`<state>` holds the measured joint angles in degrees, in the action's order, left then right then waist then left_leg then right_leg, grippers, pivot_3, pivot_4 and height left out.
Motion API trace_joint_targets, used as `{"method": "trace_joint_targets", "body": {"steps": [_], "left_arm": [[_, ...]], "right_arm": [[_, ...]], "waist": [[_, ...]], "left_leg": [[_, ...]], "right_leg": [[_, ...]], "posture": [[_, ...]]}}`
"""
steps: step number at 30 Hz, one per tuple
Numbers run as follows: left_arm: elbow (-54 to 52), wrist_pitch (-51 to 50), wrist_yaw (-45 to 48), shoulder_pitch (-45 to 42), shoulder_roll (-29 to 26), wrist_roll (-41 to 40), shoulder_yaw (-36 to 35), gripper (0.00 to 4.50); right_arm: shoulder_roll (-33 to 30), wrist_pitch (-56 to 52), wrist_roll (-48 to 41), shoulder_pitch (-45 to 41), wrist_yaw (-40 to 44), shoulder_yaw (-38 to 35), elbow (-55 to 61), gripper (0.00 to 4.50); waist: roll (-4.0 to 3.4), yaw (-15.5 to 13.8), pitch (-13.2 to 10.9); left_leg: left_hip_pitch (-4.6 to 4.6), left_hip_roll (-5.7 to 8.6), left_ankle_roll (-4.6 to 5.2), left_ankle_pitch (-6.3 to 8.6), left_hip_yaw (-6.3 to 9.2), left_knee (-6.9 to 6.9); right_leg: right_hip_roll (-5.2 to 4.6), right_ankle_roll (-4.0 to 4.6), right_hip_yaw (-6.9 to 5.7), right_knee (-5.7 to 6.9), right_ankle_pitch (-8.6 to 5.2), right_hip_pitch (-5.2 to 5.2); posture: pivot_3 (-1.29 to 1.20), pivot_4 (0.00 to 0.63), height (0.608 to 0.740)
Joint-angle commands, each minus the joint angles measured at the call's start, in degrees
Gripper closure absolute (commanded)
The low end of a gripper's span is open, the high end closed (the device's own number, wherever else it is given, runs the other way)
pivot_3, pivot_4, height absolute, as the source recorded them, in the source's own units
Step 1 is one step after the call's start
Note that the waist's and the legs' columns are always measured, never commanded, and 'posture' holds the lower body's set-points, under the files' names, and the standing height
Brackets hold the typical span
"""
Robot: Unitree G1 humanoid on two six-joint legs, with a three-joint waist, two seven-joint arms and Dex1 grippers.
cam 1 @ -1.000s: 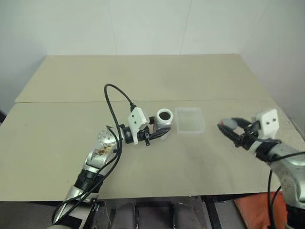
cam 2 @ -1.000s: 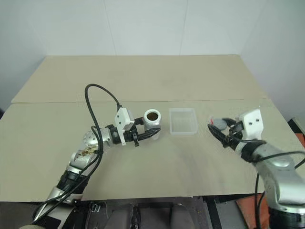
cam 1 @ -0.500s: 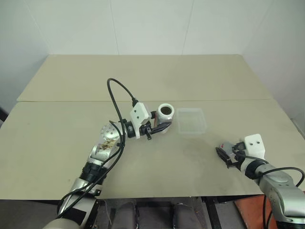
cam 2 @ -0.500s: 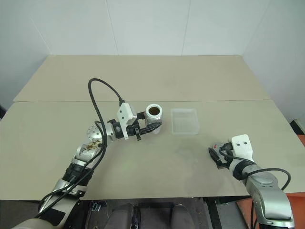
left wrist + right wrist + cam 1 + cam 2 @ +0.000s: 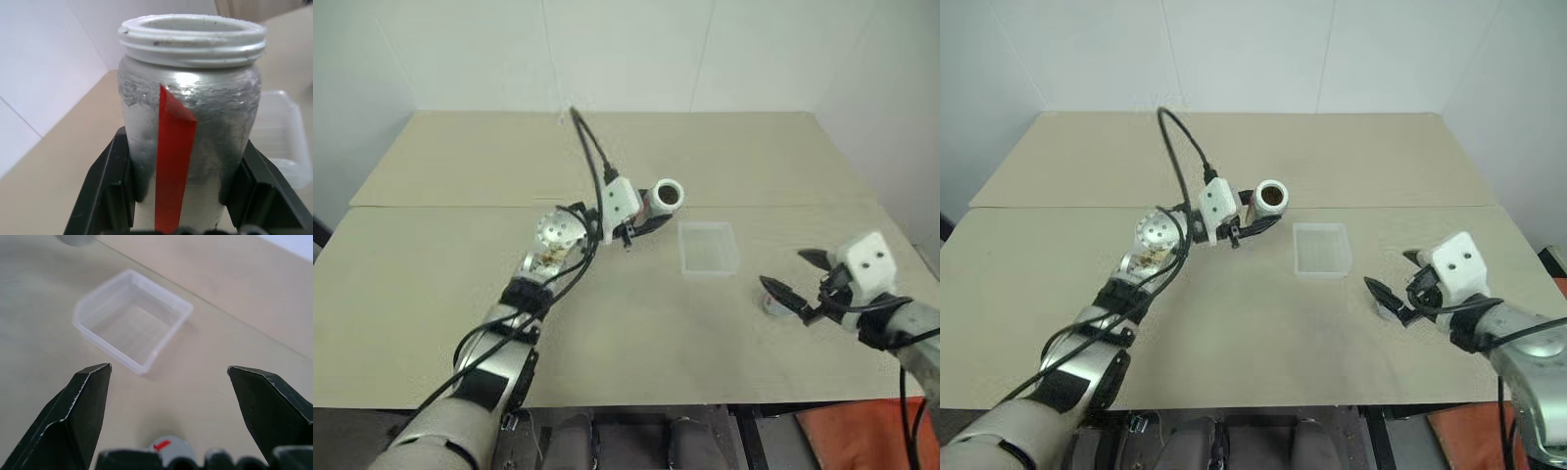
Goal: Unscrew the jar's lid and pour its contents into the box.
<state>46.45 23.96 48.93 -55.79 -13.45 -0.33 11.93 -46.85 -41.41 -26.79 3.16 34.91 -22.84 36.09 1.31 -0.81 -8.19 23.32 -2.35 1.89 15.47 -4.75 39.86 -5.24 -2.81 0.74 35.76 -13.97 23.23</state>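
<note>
You see the jar (image 5: 664,199), uncapped, clamped in the left gripper (image 5: 641,221) above the table (image 5: 440,294), left of and beyond the box (image 5: 708,246). The lid (image 5: 168,449) lies on the table beneath the right gripper (image 5: 795,278), whose jaws stand wide and empty, nearer and right of the box.

Support surface: flat beige table (image 5: 724,323) with a matte top — a straight seam runs across it from side to side, splitting it into a far panel and a near panel. On the near panel, just short of the seam, sits a shallow square box (image 5: 708,247) of clear whitish plastic. A small flat round grey lid (image 5: 775,303) with a red mark lies nearer the right edge — apart from the box.
</note>
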Motion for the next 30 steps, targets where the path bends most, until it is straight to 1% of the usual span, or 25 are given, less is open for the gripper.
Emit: {"method": "trace_joint_targets", "body": {"steps": [1, 5, 9, 13, 14, 18, 21, 25, 28, 30], "left_arm": [[9.7, 8.9, -1.3, -7.0, 0.6, 5.0, 1.9, 2.55], [20.6, 12.8, -8.5, -15.4, 2.7, 13.3, 5.6, 2.55], [26.3, 14.5, -23.1, -21.7, 4.1, 26.6, 14.1, 2.55], [29.2, 12.1, -37.0, -25.1, 5.7, 37.2, 21.8, 2.55], [29.7, 11.1, -41.8, -25.9, 6.2, 40.8, 24.7, 2.55], [31.2, 8.0, -56.1, -27.5, 8.4, 49.2, 31.0, 2.55], [32.0, 4.8, -66.9, -28.6, 10.1, 56.7, 37.4, 2.55], [33.1, 0.4, -75.2, -29.5, 11.2, 64.0, 44.0, 2.55], [33.8, -2.9, -77.1, -30.0, 11.9, 66.2, 45.9, 2.55], [34.0, -3.6, -78.2, -30.5, 11.9, 67.4, 46.8, 2.55]], "right_arm": [[-0.2, -1.3, -2.1, -0.5, -0.4, -2.3, 3.5, 0.02], [0.3, -4.5, -6.3, -0.2, -0.7, -3.3, 7.1, 0.02], [1.2, -4.9, -7.1, 2.1, -2.0, -3.3, 9.7, 0.02], [2.8, -6.2, -7.3, 2.8, -4.8, -2.9, 10.9, 0.02], [3.2, -6.3, -7.2, 3.1, -5.3, -2.6, 11.3, 0.02], [4.6, -6.8, -7.2, 4.3, -7.5, -1.9, 13.2, 0.02], [5.3, -7.4, -6.7, 5.1, -9.0, -2.0, 13.8, 0.02], [5.6, -8.0, -7.2, 5.0, -10.1, -2.0, 14.5, 0.02], [5.7, -8.3, -7.4, 5.0, -10.7, -1.9, 15.0, 0.02], [5.8, -8.5, -7.4, 4.9, -11.3, -1.5, 15.3, 0.02]], "waist": [[0.07, 0.0, 0.0], [0.16, -0.3, -0.1], [0.25, -0.4, -0.1], [0.32, -0.5, -0.2], [0.33, -0.6, -0.2], [0.38, -0.6, -0.2], [0.40, -0.7, -0.2], [0.41, -1.0, -0.2], [0.40, -1.0, -0.2], [0.40, -1.0, -0.2]], "left_leg": [[0.02, 0.01, 0.00, 0.00, -0.02, 0.01], [0.11, 0.09, 0.01, 0.00, 0.00, 0.03], [0.21, 0.13, 0.03, 0.02, 0.08, 0.04], [0.21, 0.17, 0.04, 0.02, 0.08, 0.05], [0.21, 0.17, 0.04, 0.02, 0.08, 0.05], [0.31, 0.18, 0.04, 0.02, 0.10, 0.05], [0.49, 0.20, 0.04, 0.02, 0.10, 0.09], [0.56, 0.23, 0.04, 0.02, 0.03, 0.12], [0.61, 0.22, 0.03, 0.01, 0.02, 0.12], [0.90, 0.22, 0.02, -0.01, 0.02, 0.22]], "right_leg": [[-0.01, 0.00, -0.01, 0.00, 0.00, 0.00], [-0.07, -0.03, -0.04, -0.02, 0.01, 0.02], [-0.09, -0.11, -0.08, -0.03, -0.03, 0.06], [-0.13, -0.15, -0.07, 0.00, -0.03, 0.07], [-0.13, -0.16, -0.07, 0.01, -0.04, 0.08], [-0.14, -0.17, -0.07, 0.03, -0.05, 0.17], [-0.16, -0.18, -0.05, 0.09, -0.04, 0.37], [-0.18, -0.19, -0.04, 0.14, -0.05, 0.46], [-0.17, -0.19, 0.02, 0.22, -0.05, 0.61], [-0.17, -0.19, 0.04, 0.34, -0.05, 0.94]], "posture": [[0.00, 0.150, 0.740], [0.00, 0.150, 0.740], [0.00, 0.150, 0.740], [0.00, 0.150, 0.740], [0.00, 0.150, 0.740], [0.00, 0.150, 0.740], [0.00, 0.150, 0.740], [0.00, 0.150, 0.740], [0.00, 0.150, 0.740], [0.00, 0.150, 0.740]]}}
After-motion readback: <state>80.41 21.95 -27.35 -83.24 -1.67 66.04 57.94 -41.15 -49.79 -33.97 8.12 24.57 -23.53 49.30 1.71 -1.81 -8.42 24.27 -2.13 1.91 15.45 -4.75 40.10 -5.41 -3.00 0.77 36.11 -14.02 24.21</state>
